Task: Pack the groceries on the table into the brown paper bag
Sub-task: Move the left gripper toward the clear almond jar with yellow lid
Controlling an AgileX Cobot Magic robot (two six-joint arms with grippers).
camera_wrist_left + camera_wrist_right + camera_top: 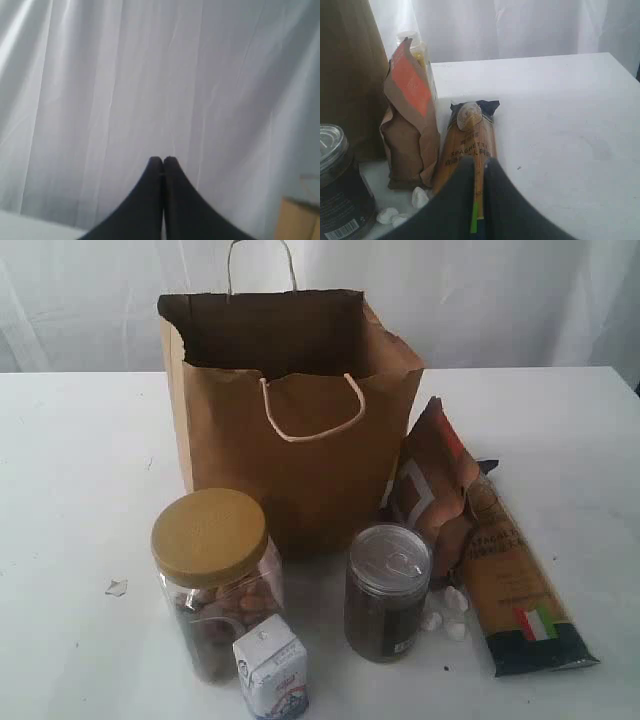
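Observation:
The tall brown paper bag (290, 440) stands open on the white table (80, 490). In front of it are the clear jar with the mustard-yellow lid (213, 575), the small white carton (271, 668) and the dark jar with the silver pull-tab lid (386, 592). The brown pouch (432, 490) leans at the bag's right side, and the long pasta packet (515, 585) lies beside it. Neither gripper shows in the exterior view. My left gripper (163, 160) is shut, facing the curtain. My right gripper (479, 161) is shut and empty, in front of the pasta packet (470, 135) without touching it.
Small white lumps (445, 615) lie between the dark jar and the pasta packet. A tiny scrap (117, 587) rests on the table at the left. A pale-capped container (415, 42) stands behind the pouch (410, 130). A white curtain hangs behind the table.

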